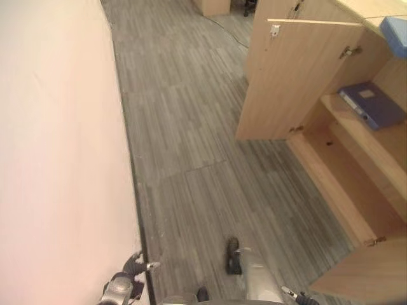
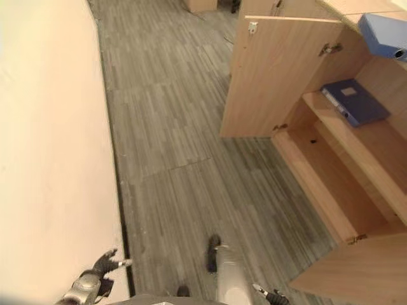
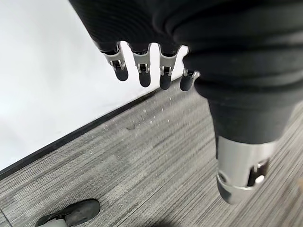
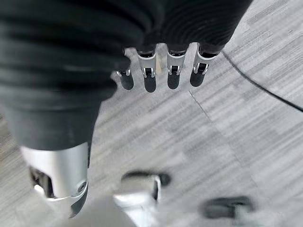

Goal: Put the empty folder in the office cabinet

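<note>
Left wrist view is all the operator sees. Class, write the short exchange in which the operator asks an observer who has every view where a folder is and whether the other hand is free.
Operator: I see my left hand open above grey floor beside a white wall. Is there a folder anywhere?
Observer: Yes, a dark blue folder lies flat on a shelf inside the open cabinet, ahead on the robot's right.
Operator: Is my right hand carrying anything?
Observer: No, the right hand hangs over the floor with straight fingers, holding nothing.
</note>
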`<state>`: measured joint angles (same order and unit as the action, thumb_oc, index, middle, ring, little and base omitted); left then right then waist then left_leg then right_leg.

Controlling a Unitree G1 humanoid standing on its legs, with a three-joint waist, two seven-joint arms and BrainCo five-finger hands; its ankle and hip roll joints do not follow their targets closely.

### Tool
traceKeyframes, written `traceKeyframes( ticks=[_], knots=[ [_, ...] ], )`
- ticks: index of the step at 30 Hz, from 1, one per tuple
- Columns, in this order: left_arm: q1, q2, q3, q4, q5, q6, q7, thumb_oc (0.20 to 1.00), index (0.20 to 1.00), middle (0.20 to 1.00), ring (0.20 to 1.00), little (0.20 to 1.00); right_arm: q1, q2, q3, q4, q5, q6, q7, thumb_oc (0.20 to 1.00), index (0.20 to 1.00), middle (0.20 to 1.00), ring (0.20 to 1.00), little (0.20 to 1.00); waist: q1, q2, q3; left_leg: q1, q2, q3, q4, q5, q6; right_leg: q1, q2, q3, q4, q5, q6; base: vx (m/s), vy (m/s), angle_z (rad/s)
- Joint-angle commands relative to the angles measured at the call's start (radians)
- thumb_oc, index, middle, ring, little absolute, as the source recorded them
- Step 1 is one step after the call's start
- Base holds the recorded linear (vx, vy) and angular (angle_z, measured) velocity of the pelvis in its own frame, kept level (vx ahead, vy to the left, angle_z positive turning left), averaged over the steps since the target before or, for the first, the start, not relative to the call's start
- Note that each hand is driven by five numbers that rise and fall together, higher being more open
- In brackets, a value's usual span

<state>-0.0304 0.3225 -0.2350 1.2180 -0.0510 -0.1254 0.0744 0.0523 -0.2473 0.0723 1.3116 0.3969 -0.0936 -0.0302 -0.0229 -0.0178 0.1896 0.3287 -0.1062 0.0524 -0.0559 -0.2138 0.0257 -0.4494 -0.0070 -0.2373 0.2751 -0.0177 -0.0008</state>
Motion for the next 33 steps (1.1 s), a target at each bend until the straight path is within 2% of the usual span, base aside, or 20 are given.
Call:
traceKeyframes(
  ticks=[1,2,6,8,9,11,13,14,16,18,20,21,22,23,24,26,27,28,29,33],
  knots=[
    [-0.039,0.013,0.029,-0.023,0.046,-0.031,0.005,1.000,1.000,1.000,1.000,1.000,-0.009,-0.028,0.010,0.010,-0.048,0.008,-0.018,1.000,1.000,1.000,1.000,1.000,-0.032,0.029,0.042,-0.161,0.092,-0.083,0.060,0.035,-0.001,0.123,-0.087,0.020,-0.102,0.118,0.148,0.56,-0.115,-0.36],
    [-0.034,0.002,0.015,-0.014,0.065,-0.033,-0.001,1.000,1.000,1.000,1.000,1.000,0.012,-0.033,-0.002,0.022,-0.064,0.012,-0.024,1.000,1.000,1.000,1.000,1.000,-0.074,0.055,0.030,-0.089,0.114,-0.066,0.026,0.001,-0.021,0.100,-0.128,-0.016,-0.139,0.141,0.151,0.54,-0.102,-0.23],
    [-0.032,-0.018,-0.009,-0.007,0.091,-0.028,-0.003,1.000,1.000,1.000,1.000,1.000,0.020,-0.058,-0.007,0.023,-0.072,0.008,-0.025,1.000,1.000,1.000,1.000,1.000,-0.106,0.099,0.010,-0.065,0.152,-0.029,0.057,-0.041,-0.041,0.096,-0.124,-0.019,-0.071,0.123,0.110,0.39,-0.067,-0.28],
    [-0.044,-0.035,-0.032,-0.024,0.092,-0.032,-0.009,1.000,1.000,1.000,1.000,1.000,0.014,-0.083,-0.031,0.024,-0.049,0.004,-0.023,1.000,1.000,1.000,1.000,1.000,-0.148,0.137,0.006,-0.115,0.202,0.033,0.203,0.021,-0.104,0.106,-0.106,-0.006,-0.042,0.075,0.078,0.41,-0.092,-0.43],
    [-0.051,-0.037,-0.038,-0.032,0.087,-0.032,-0.008,1.000,1.000,1.000,1.000,1.000,0.009,-0.089,-0.036,0.022,-0.037,0.000,-0.023,1.000,1.000,1.000,1.000,1.000,-0.162,0.144,0.010,-0.147,0.235,0.054,0.320,0.113,-0.139,0.126,-0.090,-0.005,-0.037,0.052,0.057,0.32,-0.143,-0.41],
    [-0.058,-0.038,-0.051,-0.057,0.074,-0.034,-0.010,1.000,1.000,1.000,1.000,1.000,-0.002,-0.099,-0.041,0.011,-0.021,0.000,-0.029,1.000,1.000,1.000,1.000,1.000,-0.164,0.121,0.033,-0.243,0.249,0.058,0.574,0.223,-0.149,0.186,-0.071,0.021,-0.052,0.012,0.009,0.25,-0.143,-0.65],
    [-0.065,-0.036,-0.055,-0.065,0.071,-0.033,-0.006,1.000,1.000,1.000,1.000,1.000,-0.010,-0.102,-0.042,0.003,-0.009,-0.002,-0.026,1.000,1.000,1.000,1.000,1.000,-0.166,0.104,0.041,-0.270,0.245,0.055,0.651,0.259,-0.143,0.217,-0.061,0.047,-0.066,0.002,-0.010,0.22,-0.100,-0.64],
    [-0.073,-0.034,-0.059,-0.068,0.070,-0.032,0.000,1.000,1.000,1.000,1.000,1.000,-0.015,-0.105,-0.040,-0.001,-0.001,-0.002,-0.027,1.000,1.000,1.000,1.000,1.000,-0.161,0.090,0.050,-0.302,0.245,0.050,0.719,0.273,-0.136,0.241,-0.053,0.079,-0.068,-0.012,-0.025,0.36,-0.091,-0.54],
    [-0.083,-0.041,-0.060,-0.077,0.055,-0.029,0.009,1.000,1.000,1.000,1.000,1.000,-0.027,-0.113,-0.043,-0.005,0.015,-0.001,-0.037,1.000,1.000,1.000,1.000,1.000,-0.136,0.062,0.068,-0.420,0.247,0.022,0.759,0.234,-0.101,0.321,-0.048,0.180,-0.070,-0.049,-0.030,0.43,0.032,-0.40],
    [-0.082,-0.043,-0.061,-0.081,0.050,-0.031,0.011,1.000,1.000,1.000,1.000,1.000,-0.029,-0.112,-0.045,-0.007,0.022,-0.002,-0.039,1.000,1.000,1.000,1.000,1.000,-0.125,0.052,0.068,-0.458,0.256,0.015,0.726,0.239,-0.100,0.344,-0.057,0.206,-0.077,-0.051,-0.021,0.31,0.113,-0.71],
    [-0.077,-0.049,-0.065,-0.076,0.053,-0.034,0.016,1.000,1.000,1.000,1.000,1.000,-0.035,-0.109,-0.046,-0.010,0.027,-0.004,-0.038,1.000,1.000,1.000,1.000,1.000,-0.100,0.049,0.072,-0.493,0.282,-0.014,0.583,0.253,-0.105,0.395,-0.056,0.264,-0.099,-0.063,0.002,0.55,0.309,-0.73],
    [-0.070,-0.049,-0.070,-0.075,0.049,-0.036,0.018,1.000,1.000,1.000,1.000,1.000,-0.044,-0.116,-0.034,-0.010,0.020,-0.004,-0.044,1.000,1.000,1.000,1.000,1.000,-0.065,0.072,0.069,-0.495,0.258,-0.105,0.343,0.274,-0.118,0.435,-0.030,0.334,-0.107,-0.083,0.024,0.71,0.432,-1.02],
    [-0.064,-0.052,-0.071,-0.074,0.044,-0.037,0.019,1.000,1.000,1.000,1.000,1.000,-0.052,-0.118,-0.023,-0.007,0.015,-0.005,-0.048,1.000,1.000,1.000,1.000,1.000,-0.036,0.076,0.066,-0.508,0.222,-0.204,0.257,0.287,-0.121,0.459,-0.019,0.386,-0.113,-0.090,0.031,0.73,0.387,-1.65],
    [-0.055,-0.056,-0.068,-0.069,0.040,-0.039,0.021,1.000,1.000,1.000,1.000,1.000,-0.057,-0.121,-0.015,-0.003,0.005,-0.005,-0.051,1.000,1.000,1.000,1.000,1.000,-0.003,0.082,0.063,-0.525,0.183,-0.320,0.192,0.312,-0.125,0.484,-0.003,0.441,-0.115,-0.099,0.034,0.38,0.146,-1.63],
    [-0.056,-0.056,-0.068,-0.069,0.040,-0.039,0.021,1.000,1.000,1.000,1.000,1.000,-0.057,-0.121,-0.015,-0.003,0.005,-0.005,-0.051,1.000,1.000,1.000,1.000,1.000,-0.003,0.083,0.062,-0.525,0.185,-0.321,0.186,0.317,-0.126,0.483,-0.002,0.441,-0.117,-0.095,0.034,0.31,0.070,-1.84],
    [-0.042,-0.066,-0.062,-0.049,0.028,-0.040,0.019,1.000,1.000,1.000,1.000,1.000,-0.059,-0.125,-0.015,0.003,-0.005,-0.003,-0.052,1.000,1.000,1.000,1.000,1.000,0.030,0.095,0.057,-0.544,0.133,-0.436,0.129,0.328,-0.144,0.507,0.018,0.502,-0.107,-0.110,0.040,0.32,0.137,-1.77],
    [-0.032,-0.069,-0.050,-0.027,0.034,-0.043,0.017,1.000,1.000,1.000,1.000,1.000,-0.062,-0.118,-0.021,0.003,-0.018,-0.003,-0.043,1.000,1.000,1.000,1.000,1.000,0.035,0.104,0.040,-0.503,0.147,-0.444,0.115,0.313,-0.153,0.512,0.020,0.551,-0.098,-0.125,0.058,0.28,0.191,-1.76],
    [-0.032,-0.069,-0.050,-0.027,0.034,-0.043,0.017,1.000,1.000,1.000,1.000,1.000,-0.062,-0.118,-0.021,0.003,-0.018,-0.002,-0.043,1.000,1.000,1.000,1.000,1.000,0.036,0.104,0.040,-0.502,0.147,-0.443,0.115,0.313,-0.153,0.512,0.020,0.552,-0.098,-0.125,0.058,0.31,0.334,-1.58],
    [-0.018,-0.067,-0.046,-0.019,0.048,-0.041,0.014,1.000,1.000,1.000,1.000,1.000,-0.065,-0.114,-0.024,0.009,-0.022,0.002,-0.040,1.000,1.000,1.000,1.000,1.000,0.028,0.097,0.024,-0.481,0.144,-0.441,0.139,0.286,-0.151,0.508,-0.007,0.590,-0.105,-0.111,0.074,0.21,0.299,-1.22],
    [-0.012,-0.055,-0.049,-0.018,0.061,-0.039,0.011,1.000,1.000,1.000,1.000,1.000,-0.065,-0.090,-0.035,0.006,0.000,0.007,-0.038,1.000,1.000,1.000,1.000,1.000,0.021,0.076,0.014,-0.462,0.129,-0.370,0.181,0.230,-0.118,0.500,-0.058,0.660,-0.113,-0.095,0.103,0.15,0.281,-0.99]
  ],
)
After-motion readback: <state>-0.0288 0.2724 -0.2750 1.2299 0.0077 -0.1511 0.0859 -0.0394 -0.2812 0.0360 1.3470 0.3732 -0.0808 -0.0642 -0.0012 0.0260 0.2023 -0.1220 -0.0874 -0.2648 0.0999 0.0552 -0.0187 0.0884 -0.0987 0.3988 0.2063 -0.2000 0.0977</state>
